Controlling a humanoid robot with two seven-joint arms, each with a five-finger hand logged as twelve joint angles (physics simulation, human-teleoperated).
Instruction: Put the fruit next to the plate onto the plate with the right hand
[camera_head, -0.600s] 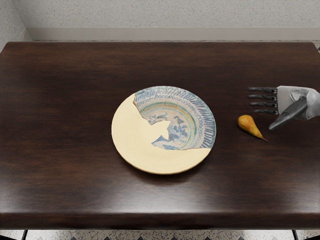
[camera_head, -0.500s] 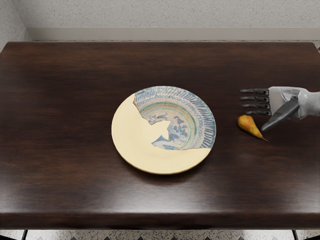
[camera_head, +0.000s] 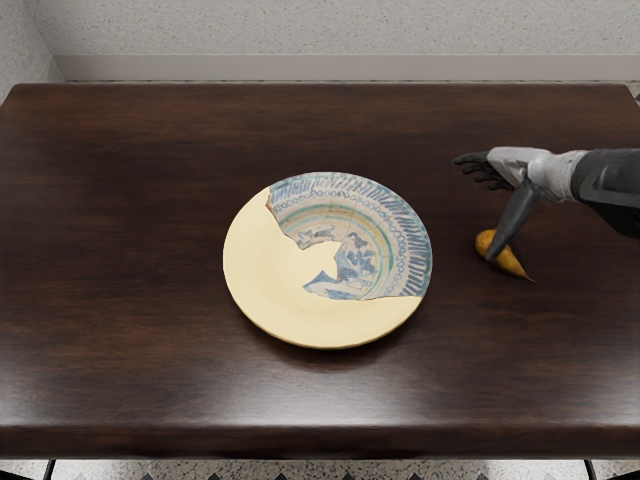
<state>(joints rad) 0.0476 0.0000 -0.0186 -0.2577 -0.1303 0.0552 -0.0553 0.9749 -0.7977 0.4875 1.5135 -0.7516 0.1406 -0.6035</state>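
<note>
A small orange-yellow pear (camera_head: 503, 257) lies on the dark table just right of the plate (camera_head: 270, 285), its stem end pointing right and down. The plate is round and cream, with a blue patterned glaze over its upper right part. My right hand (camera_head: 492, 195) reaches in from the right edge and hovers over the pear. Its fingers (camera_head: 472, 163) are spread toward the left, and the thumb (camera_head: 508, 222) points down, its tip at the pear's fat end. The hand holds nothing.
The dark wooden table (camera_head: 130, 200) spans the view, with a wall behind its far edge. Only the plate and pear rest on it.
The right hand has moved left and slightly up, from beside the pear to over it. Its thumb now overlaps the pear's fat end. The pear and plate have not moved.
</note>
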